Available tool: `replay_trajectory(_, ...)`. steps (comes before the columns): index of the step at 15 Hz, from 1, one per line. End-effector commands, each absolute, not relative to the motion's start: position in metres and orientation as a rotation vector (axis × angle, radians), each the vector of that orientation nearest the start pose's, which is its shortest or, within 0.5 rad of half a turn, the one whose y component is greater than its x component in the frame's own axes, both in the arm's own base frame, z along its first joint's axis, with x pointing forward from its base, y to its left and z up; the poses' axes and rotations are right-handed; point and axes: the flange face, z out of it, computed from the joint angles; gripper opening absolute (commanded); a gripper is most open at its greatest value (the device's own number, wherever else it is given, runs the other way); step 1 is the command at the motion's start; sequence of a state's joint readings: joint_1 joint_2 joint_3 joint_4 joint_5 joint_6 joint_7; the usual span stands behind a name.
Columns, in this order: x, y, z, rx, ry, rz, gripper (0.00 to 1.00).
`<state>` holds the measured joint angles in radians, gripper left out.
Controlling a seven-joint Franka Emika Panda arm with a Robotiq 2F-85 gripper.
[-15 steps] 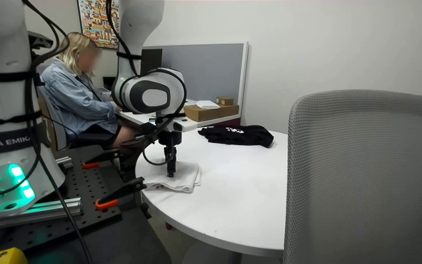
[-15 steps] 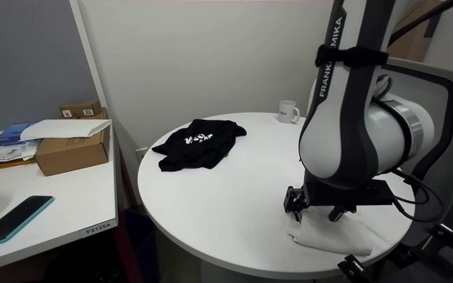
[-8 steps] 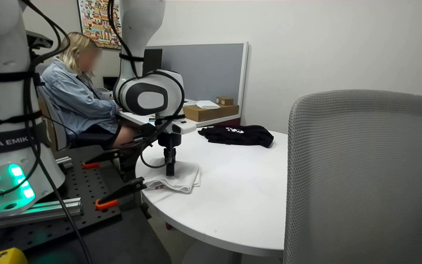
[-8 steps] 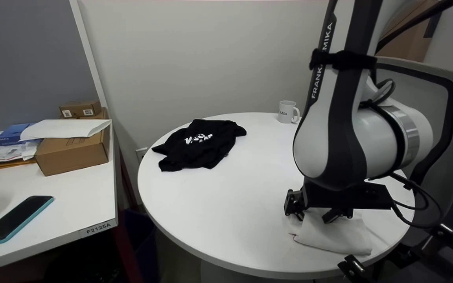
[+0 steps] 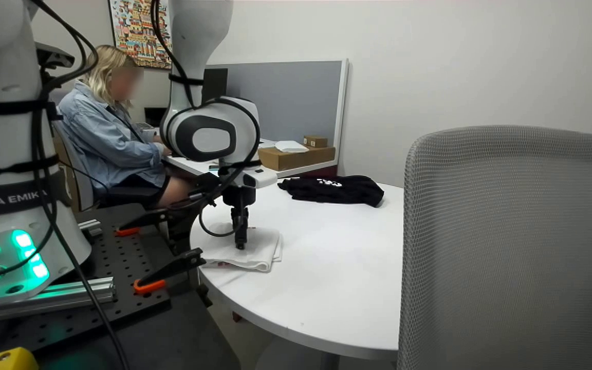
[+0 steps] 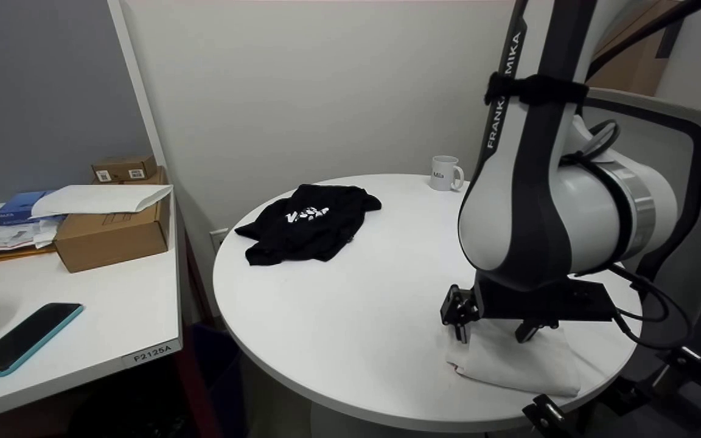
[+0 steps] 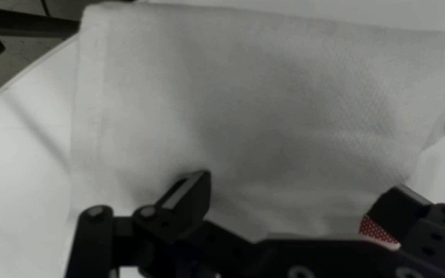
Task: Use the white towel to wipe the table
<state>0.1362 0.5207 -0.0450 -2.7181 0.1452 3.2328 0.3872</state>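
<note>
The white towel [image 5: 261,252] lies folded on the round white table [image 5: 337,267], near its edge by the robot base. It also shows in an exterior view [image 6: 518,368] and fills most of the wrist view [image 7: 245,96]. A red patch with white dots shows at its edge by one finger. My gripper [image 7: 301,181] points down over the towel with its two black fingers wide apart. In both exterior views the gripper [image 5: 240,245] [image 6: 494,337] has its fingertips at or just above the cloth. I cannot tell whether they press on it. Nothing is gripped between them.
A black shirt [image 6: 311,225] lies on the table's far part. A white mug [image 6: 445,173] stands near the table's back edge. A grey mesh chair [image 5: 512,246] stands against the table. Black clamps [image 5: 172,270] sit on the robot's mount by the table edge. A person sits at the neighbouring desk.
The gripper has stayed at about the same place and height over the towel. The towel's edge has moved very slightly. The fingers remain apart.
</note>
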Motion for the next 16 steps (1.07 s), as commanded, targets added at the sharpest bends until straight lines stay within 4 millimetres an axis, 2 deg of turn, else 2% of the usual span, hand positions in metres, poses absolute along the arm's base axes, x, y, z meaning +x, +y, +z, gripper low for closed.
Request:
replay_trajectory(1, 0.353, 0.011, 0.074, -3.118, 0.668, -0.029, 0.92)
replay_trajectory(2, 0.353, 0.012, 0.075, -3.119, 0.674, -0.023, 0.87)
replay_trajectory(3, 0.352, 0.013, 0.077, -3.12, 0.674, -0.022, 0.89)
replay_trajectory(4, 0.352, 0.014, 0.081, -3.115, 0.674, -0.026, 0.85)
replay_trajectory(7, 0.352, 0.018, 0.095, -3.102, 0.661, -0.063, 0.92)
replay_trajectory(8, 0.367, 0.021, 0.094, -3.099, 0.656, -0.074, 0.94)
replay_trajectory(10, 0.371, 0.024, 0.1, -3.092, 0.651, -0.1, 0.97)
replay_trajectory(11, 0.361, 0.023, 0.105, -3.093, 0.649, -0.106, 0.84)
replay_trajectory(12, 0.365, 0.024, 0.103, -3.095, 0.649, -0.102, 0.72)
replay_trajectory(13, 0.369, 0.025, 0.099, -3.098, 0.647, -0.09, 0.7)
replay_trajectory(16, 0.365, 0.027, 0.094, -3.104, 0.645, -0.062, 0.47)
